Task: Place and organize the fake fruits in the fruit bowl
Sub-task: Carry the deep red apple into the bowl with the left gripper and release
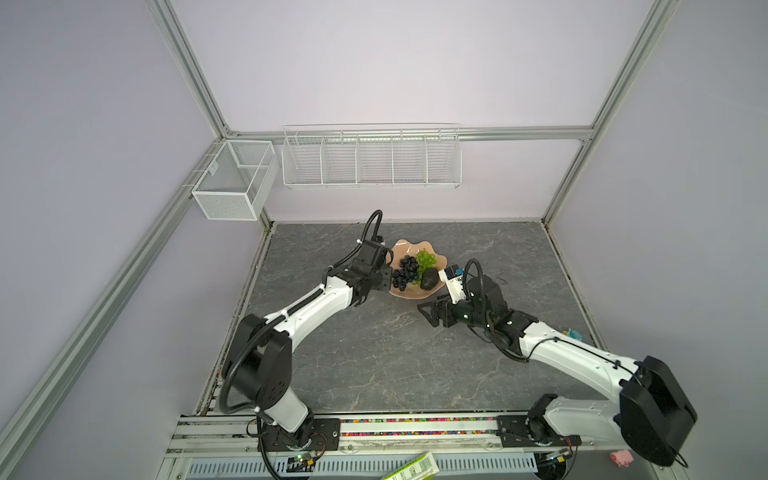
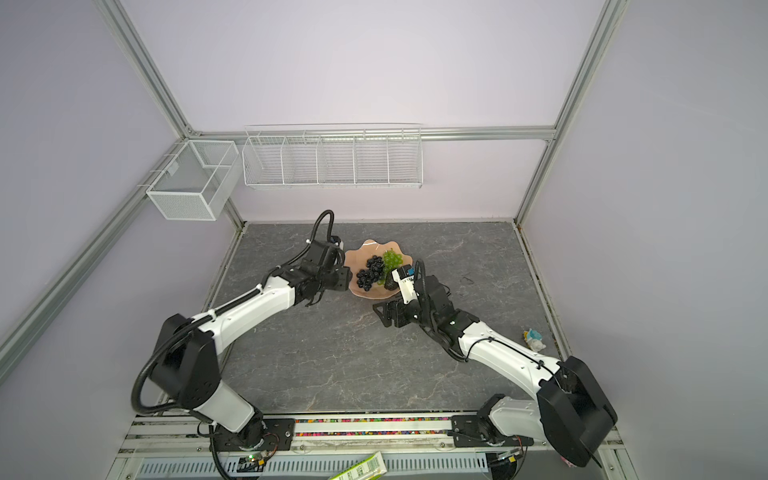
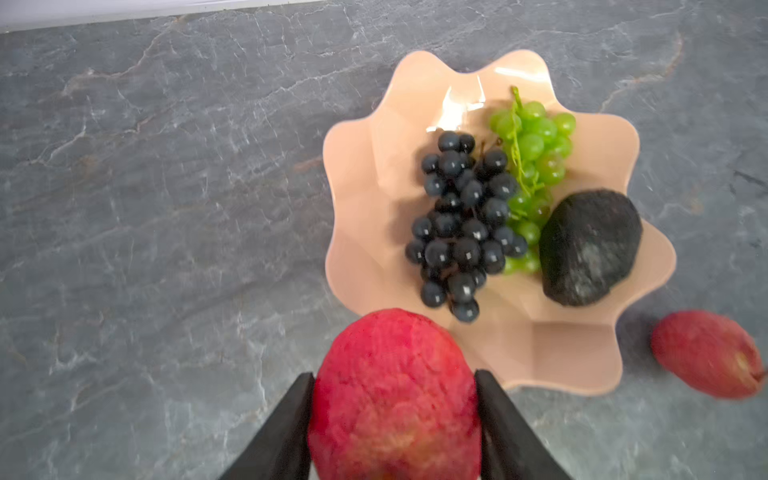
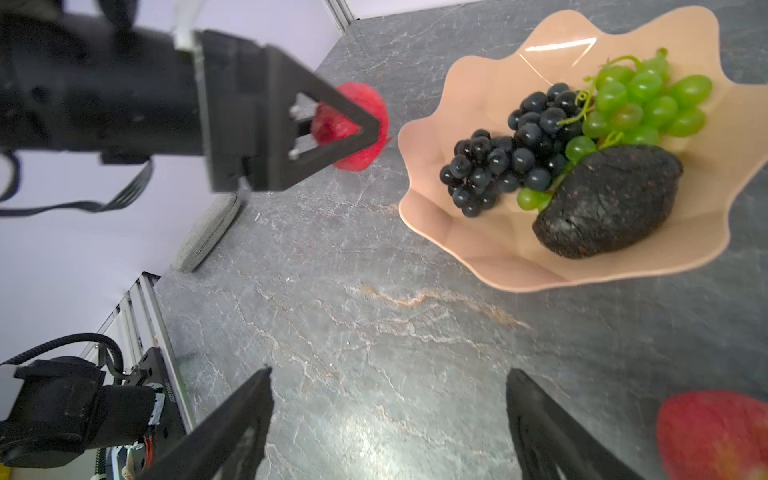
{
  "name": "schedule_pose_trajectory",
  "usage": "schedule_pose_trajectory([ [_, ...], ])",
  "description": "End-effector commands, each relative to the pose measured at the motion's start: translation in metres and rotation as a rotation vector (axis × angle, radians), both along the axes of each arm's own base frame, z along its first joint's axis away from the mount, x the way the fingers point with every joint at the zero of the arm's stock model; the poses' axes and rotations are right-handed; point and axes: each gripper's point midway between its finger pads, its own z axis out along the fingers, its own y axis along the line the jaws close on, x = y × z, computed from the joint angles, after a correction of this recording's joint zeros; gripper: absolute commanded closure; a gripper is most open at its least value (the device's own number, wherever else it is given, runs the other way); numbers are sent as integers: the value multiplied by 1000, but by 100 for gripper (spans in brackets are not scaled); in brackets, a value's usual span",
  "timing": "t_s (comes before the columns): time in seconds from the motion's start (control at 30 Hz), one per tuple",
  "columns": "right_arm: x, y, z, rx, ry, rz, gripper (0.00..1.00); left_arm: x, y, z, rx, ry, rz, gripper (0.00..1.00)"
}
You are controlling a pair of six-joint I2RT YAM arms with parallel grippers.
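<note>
Red apple (image 3: 395, 399) sits clamped in left gripper (image 3: 394, 376) beside fruit bowl (image 3: 357, 187).

Robot lab test cell, not a home or kitchen. It's boxed in by an aluminium extrusion frame (image 1: 187, 70) with plain lavender panels (image 1: 395, 62). Left arm (image 1: 320, 303) and right arm (image 1: 569, 355) are bolted to a slotted rail (image 1: 415, 442) along the front of a marble-look counter (image 1: 395, 365). Bare circuit board (image 1: 305, 458) and loose cabling sit at the bases. White wire baskets (image 1: 371, 160) hang on the back wall.
</note>
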Motion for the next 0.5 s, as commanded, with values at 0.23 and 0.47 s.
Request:
schedule_pose_trajectory([
  [0.23, 9, 7, -8, 7, 8, 62, 11, 71, -26, -30, 121, 17, -9, 56],
  [0.47, 6, 0, -9, 2, 15, 49, 11, 85, -34, -47, 134, 40, 6, 54],
])
